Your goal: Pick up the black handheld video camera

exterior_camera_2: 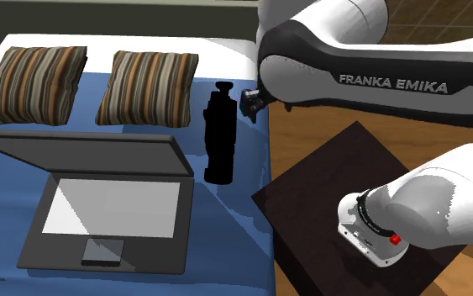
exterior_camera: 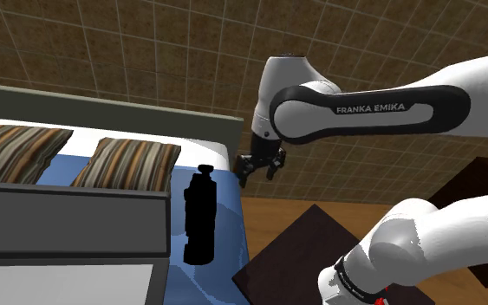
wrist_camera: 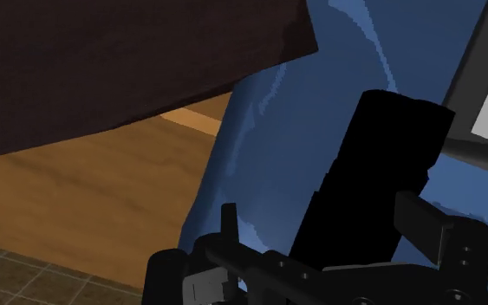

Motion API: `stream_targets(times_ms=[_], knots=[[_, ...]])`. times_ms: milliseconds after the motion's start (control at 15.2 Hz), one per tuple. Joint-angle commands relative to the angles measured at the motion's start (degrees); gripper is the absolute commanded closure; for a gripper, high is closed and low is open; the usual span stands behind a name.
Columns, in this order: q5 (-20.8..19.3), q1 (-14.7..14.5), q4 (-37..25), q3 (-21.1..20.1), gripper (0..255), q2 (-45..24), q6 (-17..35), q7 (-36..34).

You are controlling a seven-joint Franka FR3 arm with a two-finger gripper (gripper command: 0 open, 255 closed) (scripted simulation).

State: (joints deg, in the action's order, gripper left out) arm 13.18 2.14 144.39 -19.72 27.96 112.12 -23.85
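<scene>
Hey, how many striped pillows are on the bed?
2. The first pillow lies on the blue bed toward the second exterior view's left; the second pillow lies beside it, next to the black video camera. None seems hidden.

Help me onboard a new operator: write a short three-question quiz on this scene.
1. How many striped pillows lie on the blue bed cover? A one, B two, C three.
2. True or false: the black video camera lies on top of one of the pillows.
3. Fill in: the gripper is near the camera's end with its fingers ____.
Key: 1 B. 2 False; it lies on the bed cover beside them, near the bed's edge. 3 Apart (open), not clasping the camera.
</scene>
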Motion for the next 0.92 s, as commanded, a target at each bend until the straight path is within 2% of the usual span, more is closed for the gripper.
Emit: stream_targets(times_ms=[0,330,594,792,858], knots=[[-0.10,0.66,-0.64,-2.62,0,-3.62,4.11,-4.92],[-4.23,3.35,-4.45,-8.69,0,-15.02,13.47,-18.16],[-11.98,5.15,-9.22,-11.85,0,-25.46,19.19,-30.86],[-19.61,4.94,-13.81,-12.05,0,-33.56,21.80,-41.06],[-20.10,4.69,-13.60,-11.77,0,-34.17,22.51,-41.42]])
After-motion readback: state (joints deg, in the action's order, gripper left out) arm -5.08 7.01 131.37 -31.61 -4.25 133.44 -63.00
